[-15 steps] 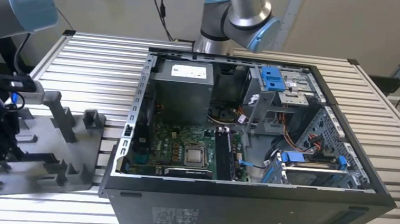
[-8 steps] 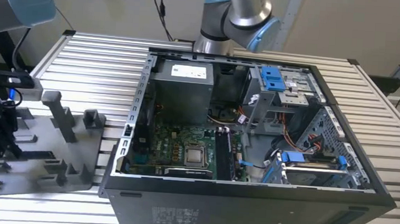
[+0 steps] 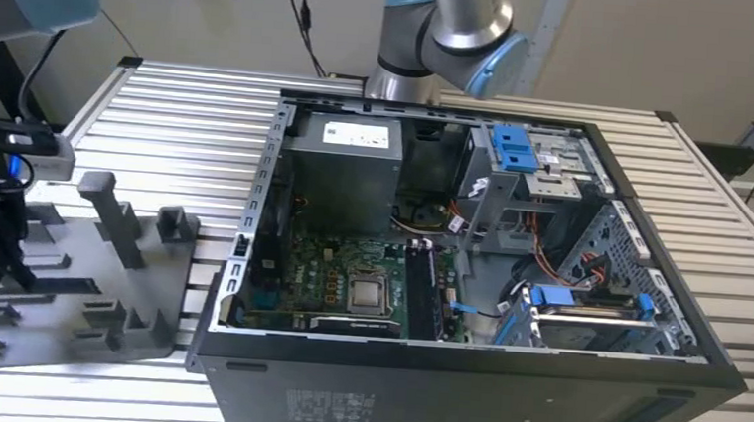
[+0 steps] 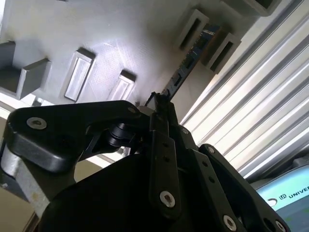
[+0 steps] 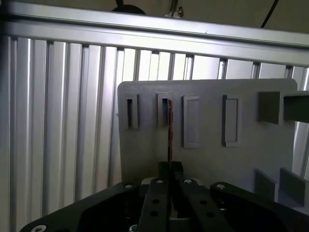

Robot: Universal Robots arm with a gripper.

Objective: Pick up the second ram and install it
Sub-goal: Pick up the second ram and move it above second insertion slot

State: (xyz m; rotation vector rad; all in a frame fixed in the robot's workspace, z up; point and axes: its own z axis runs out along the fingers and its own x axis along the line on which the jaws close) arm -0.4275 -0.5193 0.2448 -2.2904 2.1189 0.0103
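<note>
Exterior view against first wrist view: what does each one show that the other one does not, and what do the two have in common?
Exterior view: the open computer case with its motherboard and blue drive clips, standing to the exterior view's right of the grey tray. First wrist view: the gripper shut on the second ram, a thin stick seen edge-on whose far end reaches a tray slot. Shared: the grey tray and the slatted metal table under it.

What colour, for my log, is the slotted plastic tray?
Grey plastic tray, clearest in first wrist view.
</note>
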